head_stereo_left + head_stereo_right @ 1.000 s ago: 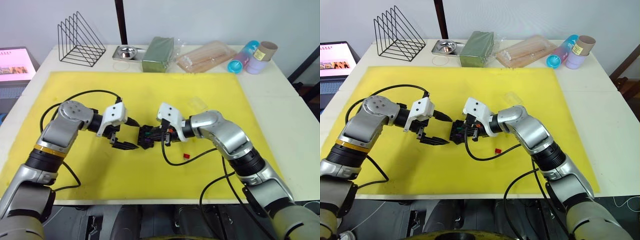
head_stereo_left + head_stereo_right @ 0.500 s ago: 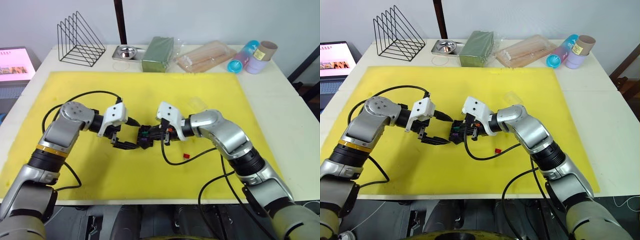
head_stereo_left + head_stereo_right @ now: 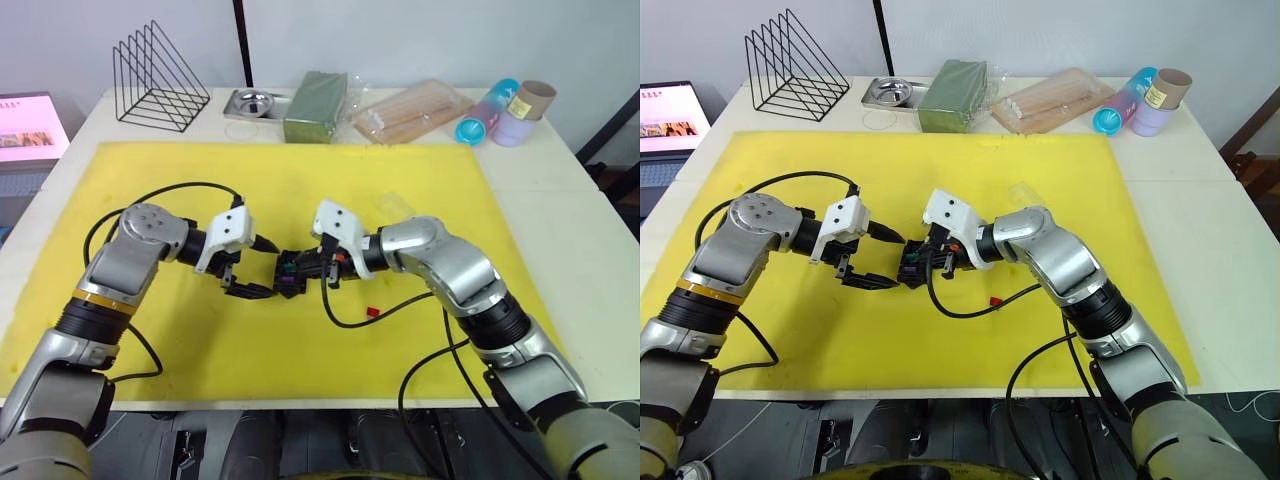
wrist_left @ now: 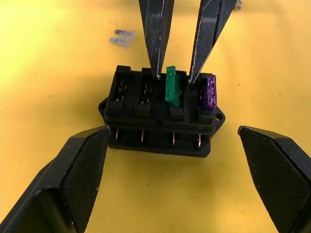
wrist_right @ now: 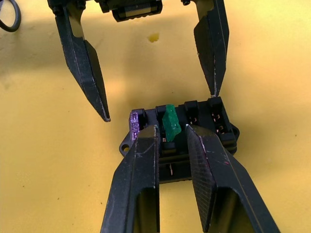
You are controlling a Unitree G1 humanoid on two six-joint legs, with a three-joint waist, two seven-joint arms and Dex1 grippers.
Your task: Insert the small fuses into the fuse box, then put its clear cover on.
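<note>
**Green fuse tilted in black box**

Small black slotted plastic fuse box (image 4: 163, 116) sits mid-frame on yellow mat (image 3: 300, 190). Purple fuse (image 4: 210, 91) seated upright; green blade fuse (image 4: 172, 86) leans. Right tool (image 5: 170, 130) narrowly parted astride green fuse, grip unclear. Left tool (image 4: 184, 145) wide open, empty, flanking box.

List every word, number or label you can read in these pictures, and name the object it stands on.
No text can be read.
Brown cardboard tube with a yellow label: print too small to read.
Screen with a pink picture, left of the table: lettering too blurred to read.
Black fuse box, green fuse, purple fuse: no markings legible.
</note>
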